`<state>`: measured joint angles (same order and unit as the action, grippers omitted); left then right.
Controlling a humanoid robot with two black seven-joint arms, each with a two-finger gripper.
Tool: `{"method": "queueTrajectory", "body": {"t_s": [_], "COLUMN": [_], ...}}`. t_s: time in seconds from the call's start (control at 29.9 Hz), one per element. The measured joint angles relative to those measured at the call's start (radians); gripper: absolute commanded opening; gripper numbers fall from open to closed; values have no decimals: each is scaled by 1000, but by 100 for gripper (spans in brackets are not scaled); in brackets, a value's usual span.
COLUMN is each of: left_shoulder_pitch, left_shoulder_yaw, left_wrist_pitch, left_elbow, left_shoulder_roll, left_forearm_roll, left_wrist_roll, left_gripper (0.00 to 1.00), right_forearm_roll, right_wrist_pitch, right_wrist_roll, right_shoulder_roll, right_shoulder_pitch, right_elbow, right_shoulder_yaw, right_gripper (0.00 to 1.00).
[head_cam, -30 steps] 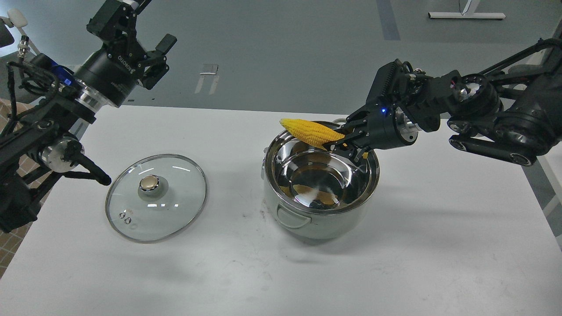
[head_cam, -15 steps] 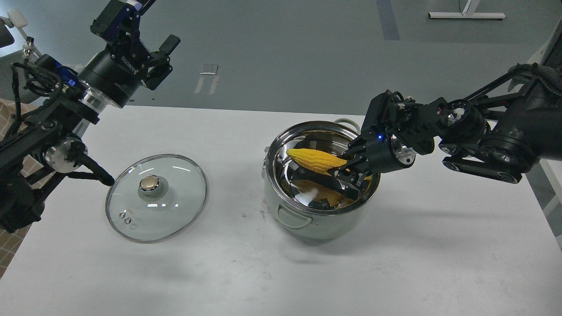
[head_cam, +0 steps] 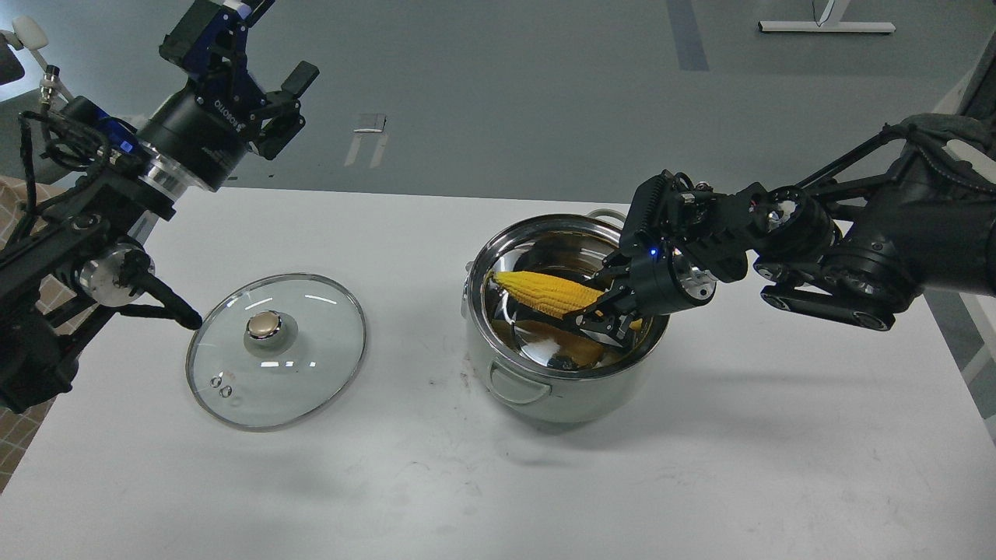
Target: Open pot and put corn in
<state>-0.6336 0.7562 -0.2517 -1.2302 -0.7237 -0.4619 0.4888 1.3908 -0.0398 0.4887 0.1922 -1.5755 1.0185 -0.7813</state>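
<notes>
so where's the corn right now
In the head view, the corn is right of centre, inside the open pot, held by the right tool; the lid lies to the left.

single head view, looking forward and down, table close below

Round glass lid with gold-coloured knob, lying flat, knob up, on the white rectangular counter; grey floor beyond.

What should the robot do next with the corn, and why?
Probably open the right end effector and let go. The corn is already down inside the pot, below the rim, and the glass lid lies off to the side.
</notes>
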Motion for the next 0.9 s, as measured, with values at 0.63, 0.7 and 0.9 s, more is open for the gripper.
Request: {"method": "queueTrajectory", "body": {"t_s": [0.63, 0.7, 0.9], "left_shoulder_pitch": [3, 3, -6], "left_shoulder_yaw": [2, 2, 2], "left_wrist_pitch": [17, 19, 16], "left_elbow": [9, 14, 63], "left_shoulder_roll": [16, 27, 71], "left_forearm_roll": [-5, -4, -4], "left_wrist_roll": [0, 0, 0], "left_gripper": [98, 98, 98], "right_forearm_roll": [-280, -340, -602], "right_wrist_pitch": [-8, -11, -18], "right_wrist_roll": [0, 0, 0], "right_shoulder_roll": [100, 121, 106], "right_shoulder_pitch": [-38, -22, 127], "right_elbow": [-138, -205, -476], "right_shoulder_yaw": [236, 297, 590], "right_gripper": [100, 100, 100]}}
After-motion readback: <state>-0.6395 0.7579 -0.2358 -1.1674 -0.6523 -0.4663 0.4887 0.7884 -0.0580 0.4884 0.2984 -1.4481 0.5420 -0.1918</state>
